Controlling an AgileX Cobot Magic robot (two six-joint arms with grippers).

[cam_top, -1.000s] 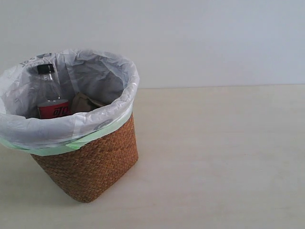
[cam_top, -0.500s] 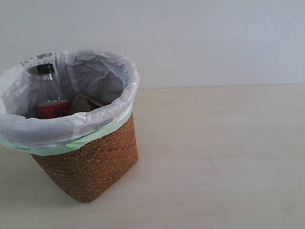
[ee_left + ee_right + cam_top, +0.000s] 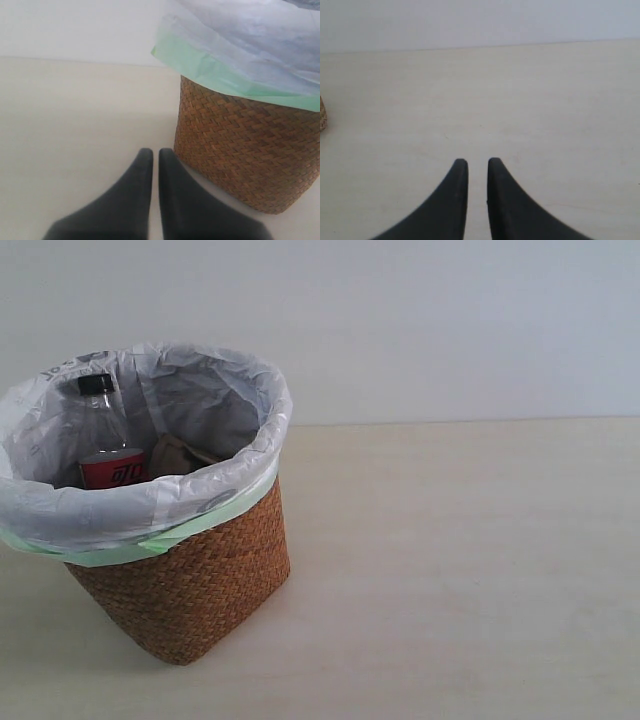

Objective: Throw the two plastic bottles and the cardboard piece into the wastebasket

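The brown wicker wastebasket [image 3: 190,590], lined with a white bag with a pale green edge, stands at the left of the table. Inside it, the clear bottle with the black cap and red label [image 3: 108,445] leans upright. Beside the bottle, a tan bit of the cardboard piece [image 3: 175,455] shows. The green-capped bottle is hidden. Neither gripper appears in the exterior view. My left gripper [image 3: 155,152] is shut and empty, high over the table right beside the wastebasket wall [image 3: 240,150]. My right gripper [image 3: 477,162] is shut with a narrow gap, holding nothing, over bare table.
The pale wooden table [image 3: 460,560] stretches to the right of the basket, with a plain white wall behind. A sliver of the wicker basket [image 3: 322,115] shows at the edge of the right wrist view.
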